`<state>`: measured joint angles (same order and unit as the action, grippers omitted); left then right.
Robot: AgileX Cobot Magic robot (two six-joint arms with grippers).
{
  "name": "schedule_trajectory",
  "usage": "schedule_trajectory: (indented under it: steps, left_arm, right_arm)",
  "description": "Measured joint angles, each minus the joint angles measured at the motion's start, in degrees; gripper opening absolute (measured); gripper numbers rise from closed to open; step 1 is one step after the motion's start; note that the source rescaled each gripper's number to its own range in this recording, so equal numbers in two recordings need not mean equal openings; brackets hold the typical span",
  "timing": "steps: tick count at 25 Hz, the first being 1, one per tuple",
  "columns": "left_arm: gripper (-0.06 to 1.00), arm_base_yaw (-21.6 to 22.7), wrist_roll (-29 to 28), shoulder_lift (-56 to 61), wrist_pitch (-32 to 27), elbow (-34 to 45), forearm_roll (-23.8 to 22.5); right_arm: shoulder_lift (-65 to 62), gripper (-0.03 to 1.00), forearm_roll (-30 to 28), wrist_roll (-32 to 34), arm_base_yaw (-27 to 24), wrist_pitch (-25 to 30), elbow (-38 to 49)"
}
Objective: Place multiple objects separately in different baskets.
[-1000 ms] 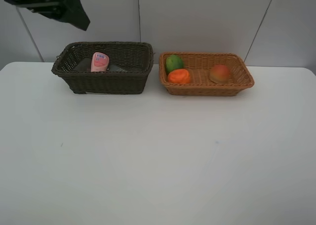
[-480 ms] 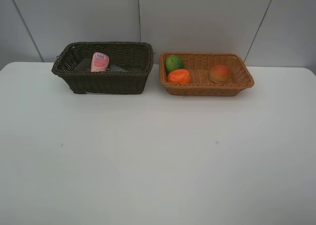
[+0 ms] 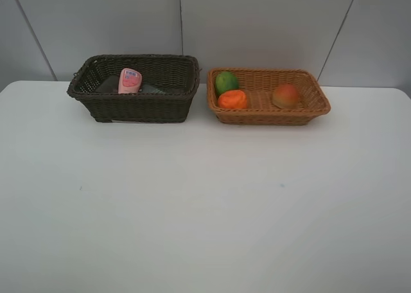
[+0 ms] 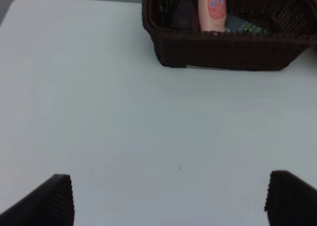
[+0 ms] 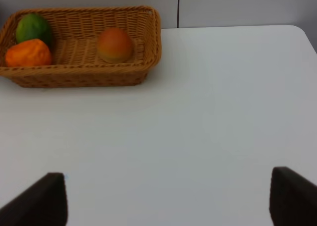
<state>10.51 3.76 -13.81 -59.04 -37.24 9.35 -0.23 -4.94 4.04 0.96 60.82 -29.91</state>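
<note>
The bright orange bell pepper lies in the shallow, light orange-tan rectangular woven wicker basket, at the basket's 9 o'clock end as the high camera sees it. The round green lime sits just beside the pepper at its 11 o'clock, the two apparently touching. The red-orange peach-like fruit rests in the same basket toward its 3 o'clock end, apart from the other two.

At 9 o'clock of that basket, close beside it but not touching, stands the deeper dark brown rectangular woven wicker basket. The small pink bottle with a printed label stands upright inside it, left of the middle. Dark shapes lie on the basket floor beside the bottle, including a dark rounded one at the bottle's 9 o'clock in the wrist picture; what they are cannot be told.

Both baskets stand at the 12 o'clock edge of the white table, against a pale grey panelled wall.

The left gripper shows only its two black fingertips, set wide apart with nothing between them, above bare table at the dark basket's 6 o'clock. The right gripper likewise stands wide and empty, its black fingertips over bare table at the tan basket's 5 o'clock.
</note>
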Motion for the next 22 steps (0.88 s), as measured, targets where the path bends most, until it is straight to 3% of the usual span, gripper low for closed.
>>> schedule_trajectory:
  steps: [12,18,22]
  left_arm:
    - [1.0,-0.8,-0.2,13.3,-3.4,7.0,1.7]
    - [1.0,-1.2,-0.2,14.1,-3.0,7.8,1.6]
    - [1.0,-3.7,0.2,14.1,-2.0,8.3,0.1]
  right_arm:
    - [0.0,0.88,0.0,0.0,0.0,0.0,0.0]
    - [0.0,0.88,0.0,0.0,0.0,0.0,0.0]
    - [0.0,0.88,0.0,0.0,0.0,0.0,0.0]
